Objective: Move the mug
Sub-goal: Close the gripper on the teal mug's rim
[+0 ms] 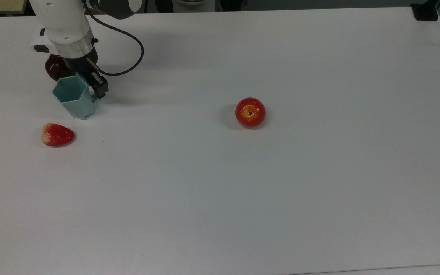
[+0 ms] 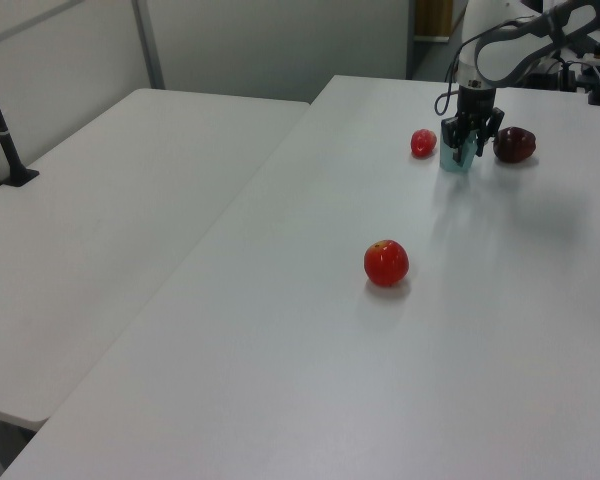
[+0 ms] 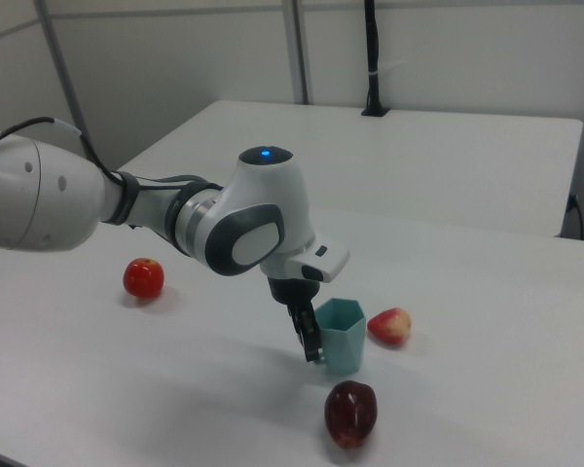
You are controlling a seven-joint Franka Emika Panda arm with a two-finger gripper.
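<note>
Three pieces of fruit share the white table (image 1: 319,191) with the mug (image 1: 75,97): a red apple (image 1: 250,112) well apart near the middle, a strawberry-like fruit (image 1: 57,135) near the mug on the top view's lower left, and a dark red fruit (image 1: 54,67) just beyond the mug, partly under the arm. The mug stands upright at the top view's far left, open end up, its thin handle on the side toward the top view's right. The gripper (image 1: 94,84) is down at that handle side, and in the left view its fingers (image 2: 471,140) stand apart in front of the mug, on either side of its handle; so the jaws look partly spread and not yet clamped, though whether a finger already touches the handle or wall I cannot tell. The step in hand looks like closing for a grasp. The risks follow from the crowding and the shape: a thin handle gives little to bite on, so the mug may swing or slip when lifted; the tapered flat sides could let it slide out of a loose squeeze; and a finger pushing off-centre could tip the light mug toward the dark red fruit beside it, or knock that fruit rolling.
</note>
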